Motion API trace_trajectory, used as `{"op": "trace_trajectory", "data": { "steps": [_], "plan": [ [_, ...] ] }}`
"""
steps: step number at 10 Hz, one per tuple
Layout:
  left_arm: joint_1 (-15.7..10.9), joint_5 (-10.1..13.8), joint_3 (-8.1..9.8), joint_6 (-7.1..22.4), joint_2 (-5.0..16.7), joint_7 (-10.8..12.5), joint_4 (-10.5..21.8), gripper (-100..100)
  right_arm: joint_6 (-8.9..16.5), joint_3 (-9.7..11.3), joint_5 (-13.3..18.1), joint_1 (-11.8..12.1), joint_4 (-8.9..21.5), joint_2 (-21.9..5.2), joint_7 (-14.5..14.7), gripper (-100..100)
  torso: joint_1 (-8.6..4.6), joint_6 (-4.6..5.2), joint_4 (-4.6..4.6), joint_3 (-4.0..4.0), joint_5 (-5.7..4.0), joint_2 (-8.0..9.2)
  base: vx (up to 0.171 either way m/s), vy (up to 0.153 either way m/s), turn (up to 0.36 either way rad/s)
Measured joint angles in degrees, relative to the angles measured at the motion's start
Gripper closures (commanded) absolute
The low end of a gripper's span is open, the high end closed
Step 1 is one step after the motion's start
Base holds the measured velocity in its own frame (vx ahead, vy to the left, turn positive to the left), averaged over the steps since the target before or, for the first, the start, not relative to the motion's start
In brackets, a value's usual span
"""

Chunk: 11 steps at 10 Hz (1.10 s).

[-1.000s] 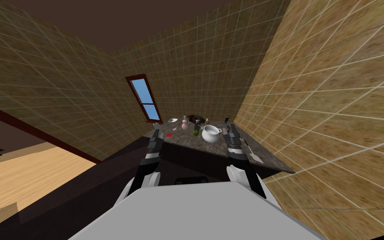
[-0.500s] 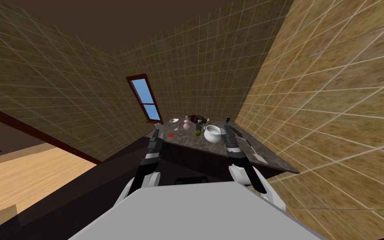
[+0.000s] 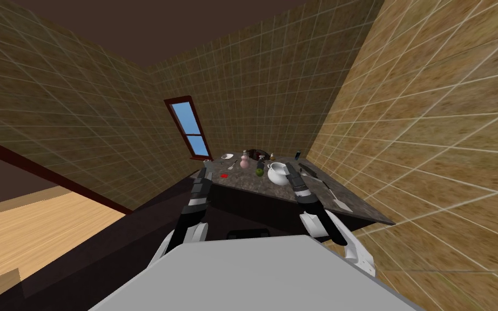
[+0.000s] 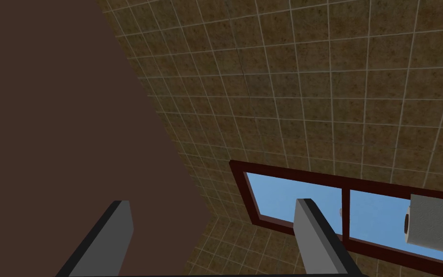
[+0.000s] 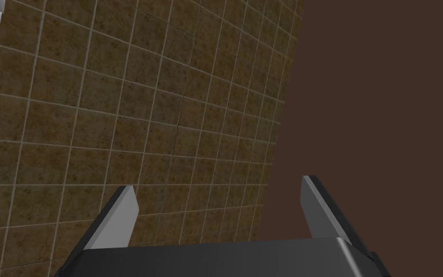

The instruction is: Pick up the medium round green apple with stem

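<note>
A small green apple (image 3: pixel 259 172) rests on a dark speckled counter (image 3: pixel 296 197) ahead, between a pink vase (image 3: pixel 244 162) and a white pot (image 3: pixel 277 173). My right gripper (image 3: pixel 288 168) is raised over the counter's near part, just right of the pot and apart from the apple; its fingers (image 5: pixel 119 219) stand open with nothing between them. My left gripper (image 3: pixel 203 170) is held up at the counter's left corner, its fingers (image 4: pixel 312 235) open and empty too.
On the counter lie a red scrap (image 3: pixel 224 175), a white dish (image 3: pixel 226 156), a spoon (image 3: pixel 232 164), small bottles (image 3: pixel 261 159), a dark bowl (image 3: pixel 257 153) and a spatula (image 3: pixel 335 198). Tiled walls close in behind and to the right; a window (image 3: pixel 188 129) is at the back left.
The view has shifted so the counter and its things sit further right. My right arm has moved slightly left, close beside the white pot. The left arm holds still.
</note>
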<state>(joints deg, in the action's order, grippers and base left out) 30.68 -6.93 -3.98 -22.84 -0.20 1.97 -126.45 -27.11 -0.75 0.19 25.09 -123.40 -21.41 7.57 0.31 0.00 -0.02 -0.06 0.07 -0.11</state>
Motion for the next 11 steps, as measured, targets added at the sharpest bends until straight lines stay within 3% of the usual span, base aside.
{"op": "trace_trajectory", "data": {
  "steps": [7, 11],
  "plan": [
    [0.0, 0.0, 0.0, 0.0, 0.0, 0.0, 0.0, 0, 0.6, 0.1, 4.2, -2.6, 4.3, -10.8, 3.0, -100, 0.02, 0.01, 0.0, 0.01, 0.01, 0.03, 0.014, 0.084, 0.011],
    [0.0, 0.0, 0.0, 0.0, 0.0, 0.0, 0.0, 0, 0.3, 0.2, 7.4, -4.2, 8.8, -17.3, 5.1, -100, 0.07, 0.0, 0.01, 0.04, 0.01, 0.08, 0.005, 0.09, 0.038]
  ]
}}
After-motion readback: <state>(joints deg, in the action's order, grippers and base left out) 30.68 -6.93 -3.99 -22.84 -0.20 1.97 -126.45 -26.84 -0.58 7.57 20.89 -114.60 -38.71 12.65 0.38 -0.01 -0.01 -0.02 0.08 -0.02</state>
